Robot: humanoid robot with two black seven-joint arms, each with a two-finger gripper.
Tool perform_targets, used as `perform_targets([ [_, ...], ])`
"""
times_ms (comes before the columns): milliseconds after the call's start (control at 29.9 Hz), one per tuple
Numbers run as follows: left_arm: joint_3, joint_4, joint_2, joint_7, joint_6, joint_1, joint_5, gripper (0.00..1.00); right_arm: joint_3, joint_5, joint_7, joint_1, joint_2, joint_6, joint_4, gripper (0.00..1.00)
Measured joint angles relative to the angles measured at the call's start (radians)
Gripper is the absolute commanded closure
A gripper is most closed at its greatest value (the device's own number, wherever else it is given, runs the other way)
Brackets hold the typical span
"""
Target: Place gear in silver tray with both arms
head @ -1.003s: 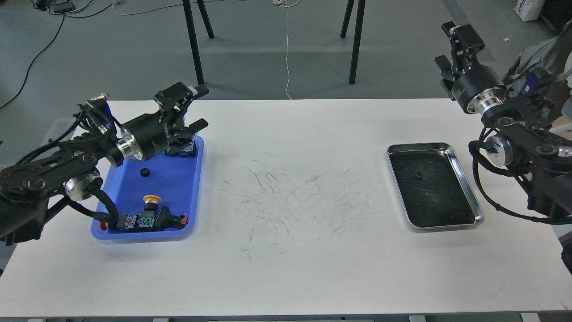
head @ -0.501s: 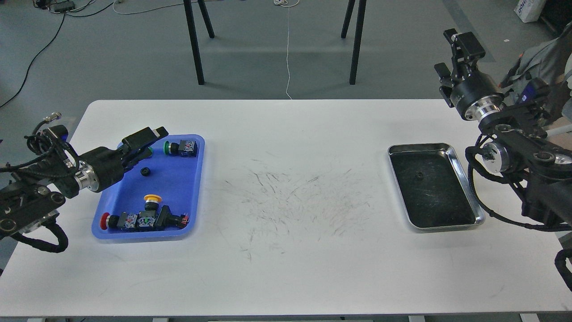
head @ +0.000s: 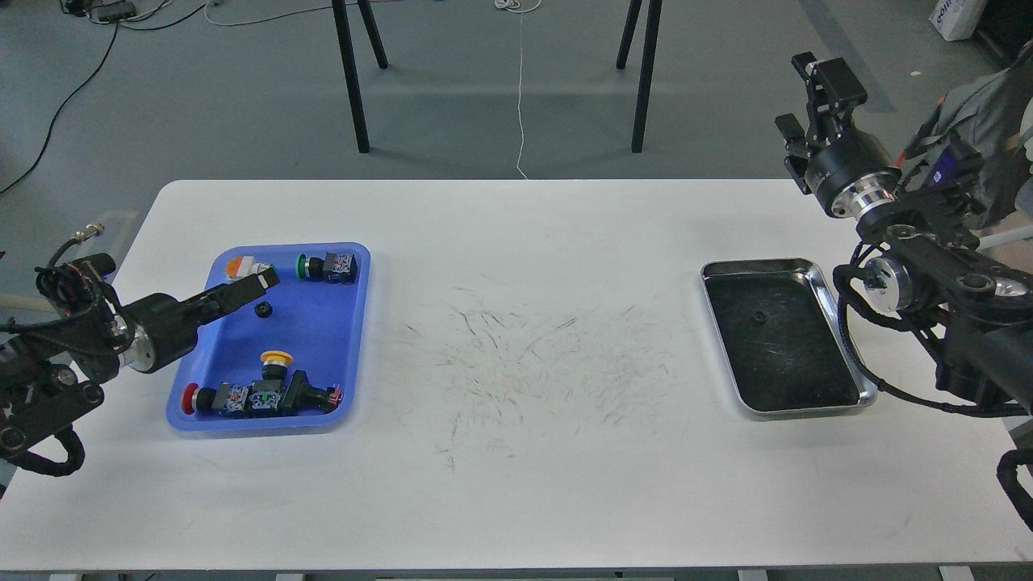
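Observation:
A small black gear (head: pixel 261 309) lies in the blue plastic tray (head: pixel 327 343) at the left of the table. The silver tray (head: pixel 759 263) sits at the right, and a second small black gear (head: pixel 757 317) lies on its dark floor. My left gripper (head: pixel 260 283) reaches low over the blue tray's far left part, its tip just above and beside the gear. It is seen side-on, so its fingers cannot be told apart. My right gripper (head: pixel 813 90) is raised beyond the table's far right corner, open and empty.
The blue tray also holds push-button switches: an orange one (head: pixel 239 265), a green one (head: pixel 324 266), a yellow one (head: pixel 274 360) and a row with a red cap (head: pixel 257 399). Black stand legs (head: pixel 349 77) rise behind the white table (head: pixel 516 484).
My left arm has dropped and pulled back to the left, and its gripper has turned side-on and come down beside the gear. My right gripper has shifted slightly left.

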Motion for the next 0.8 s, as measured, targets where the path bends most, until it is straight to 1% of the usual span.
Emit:
perform_targets([
  [134,-0.009,0.024,-0.005,0.000,-0.103,-0.036,-0.023,0.00,0.000,0.000,0.000,0.000,0.000,0.000,-0.001,0.08],
  [234,-0.011,0.026,-0.005,0.000,-0.130,-0.045,-0.032,0.00,0.000,0.000,0.000,-0.002,0.000,0.000,-0.002,0.08],
  [401,-0.001,0.029,-0.003,0.000,-0.110,-0.047,0.004,0.00,-0.001,0.000,0.000,-0.003,0.000,0.000,-0.002,0.08],
  [802,0.002,0.080,-0.017,0.000,-0.045,-0.046,0.224,0.01,-0.004,0.000,0.000,-0.003,0.012,0.000,-0.001,0.08],
])
